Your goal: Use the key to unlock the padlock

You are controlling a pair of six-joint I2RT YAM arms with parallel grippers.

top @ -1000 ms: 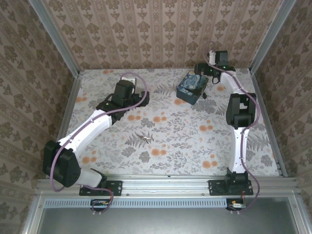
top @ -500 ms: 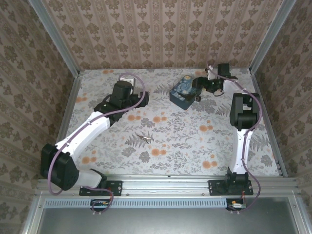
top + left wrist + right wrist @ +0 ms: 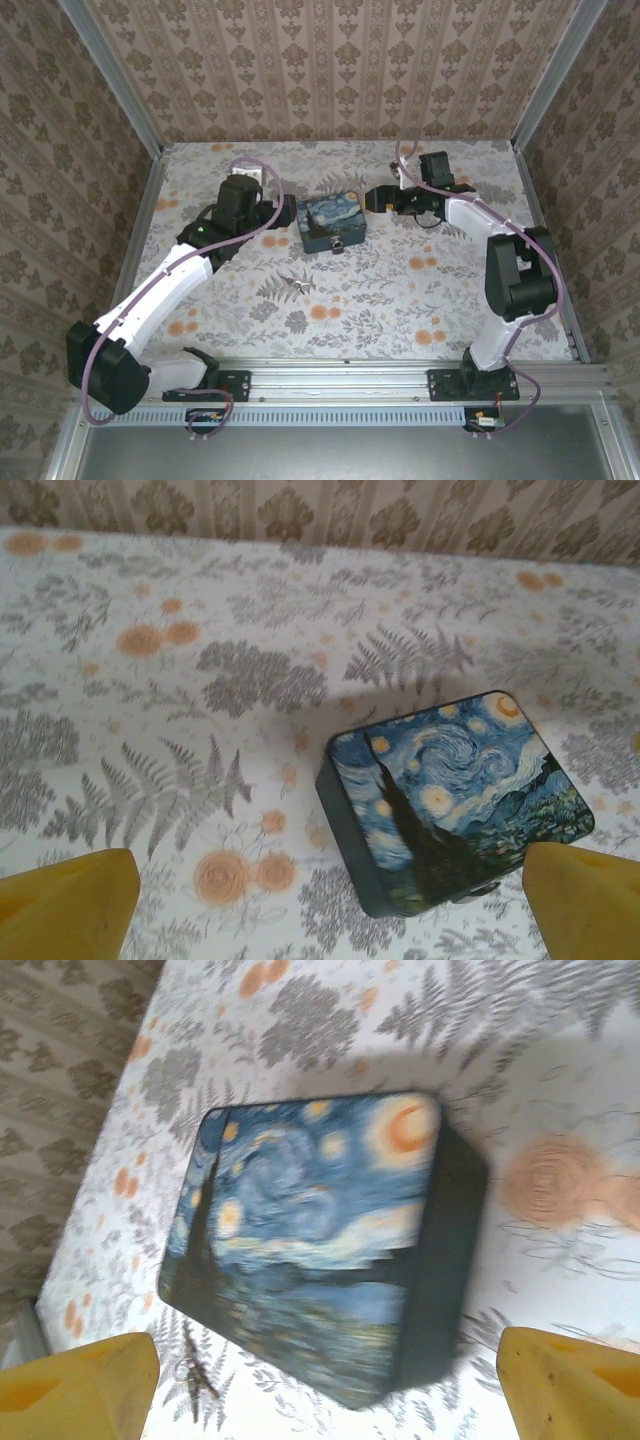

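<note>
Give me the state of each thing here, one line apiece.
starry-night box, lid shut
padlock, at the box's front, too small to tell whether locked
key, lying loose, apart from the box, unheld
left gripper, open, empty
right gripper, open, empty

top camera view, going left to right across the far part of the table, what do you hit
left gripper -> starry-night box -> right gripper
</note>
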